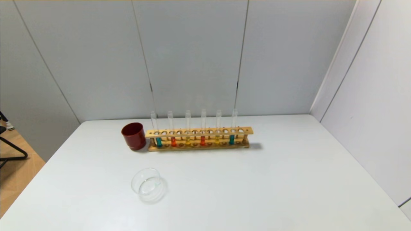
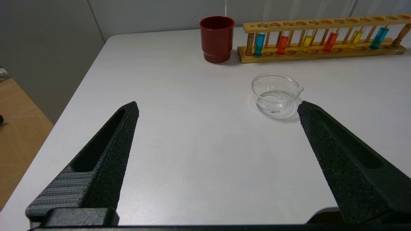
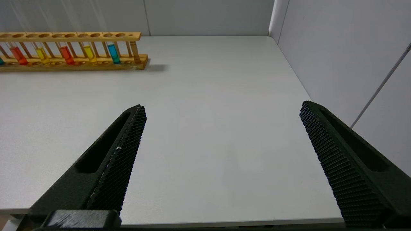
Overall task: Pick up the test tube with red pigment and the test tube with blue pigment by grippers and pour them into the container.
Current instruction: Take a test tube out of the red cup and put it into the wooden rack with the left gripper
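Your left hand [image 2: 218,107] & right hand [image 3: 221,107] gape empty above table [image 1: 289,179]; red tube [image 1: 203,130], blue tube [image 1: 232,128] upright in rack [image 1: 199,138].

The container [image 1: 148,184] sits before the cup [image 1: 133,136], left of the rack [image 1: 199,139].

Red-pigment tube [image 1: 173,141] and blue-pigment tube [image 1: 159,141] stand upright side by side; clear glass container [image 1: 148,185] sits nearer
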Robot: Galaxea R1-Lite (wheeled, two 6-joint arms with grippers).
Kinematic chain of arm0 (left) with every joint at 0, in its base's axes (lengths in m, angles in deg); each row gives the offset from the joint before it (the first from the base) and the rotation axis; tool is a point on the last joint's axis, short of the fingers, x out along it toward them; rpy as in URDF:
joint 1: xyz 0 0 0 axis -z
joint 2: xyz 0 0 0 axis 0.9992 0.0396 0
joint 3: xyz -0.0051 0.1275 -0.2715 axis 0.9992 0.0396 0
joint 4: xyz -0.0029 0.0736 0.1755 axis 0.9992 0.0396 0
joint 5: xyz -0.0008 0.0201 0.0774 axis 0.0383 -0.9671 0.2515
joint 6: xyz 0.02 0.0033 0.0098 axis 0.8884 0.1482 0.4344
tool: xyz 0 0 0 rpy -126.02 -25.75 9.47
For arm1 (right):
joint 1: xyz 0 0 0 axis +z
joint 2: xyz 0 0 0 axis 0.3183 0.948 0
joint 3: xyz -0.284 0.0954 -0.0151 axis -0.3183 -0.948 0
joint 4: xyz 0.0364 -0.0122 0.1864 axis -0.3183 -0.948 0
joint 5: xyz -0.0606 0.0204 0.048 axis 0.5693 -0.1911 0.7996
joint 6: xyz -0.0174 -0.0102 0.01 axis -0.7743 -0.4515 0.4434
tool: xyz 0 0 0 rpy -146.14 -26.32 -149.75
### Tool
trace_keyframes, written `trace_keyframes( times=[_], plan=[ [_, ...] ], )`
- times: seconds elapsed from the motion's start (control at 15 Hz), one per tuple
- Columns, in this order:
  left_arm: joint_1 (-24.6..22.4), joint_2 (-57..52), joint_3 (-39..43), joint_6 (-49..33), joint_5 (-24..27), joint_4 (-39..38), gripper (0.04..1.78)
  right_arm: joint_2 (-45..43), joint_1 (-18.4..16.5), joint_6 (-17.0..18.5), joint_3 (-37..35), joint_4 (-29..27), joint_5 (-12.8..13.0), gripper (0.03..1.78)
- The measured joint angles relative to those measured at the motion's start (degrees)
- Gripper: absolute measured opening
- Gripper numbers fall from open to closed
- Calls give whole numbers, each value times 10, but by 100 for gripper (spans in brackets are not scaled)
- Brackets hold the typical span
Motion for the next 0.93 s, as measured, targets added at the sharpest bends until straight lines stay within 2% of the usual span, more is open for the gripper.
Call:
trace_keyframes(
  times=[0.2,0.47,0.6,0.93],
  plan=[
    [0,1,-32,-1,3,28,175,0,0,0,0,0,0,175],
    [1,27,-150,0,12,156,175,0,0,0,0,0,0,175],
    [3,72,-205,1,14,193,175,0,0,0,0,0,0,175],
    [14,244,-334,6,9,223,175,0,0,0,0,0,0,175]
  ],
)
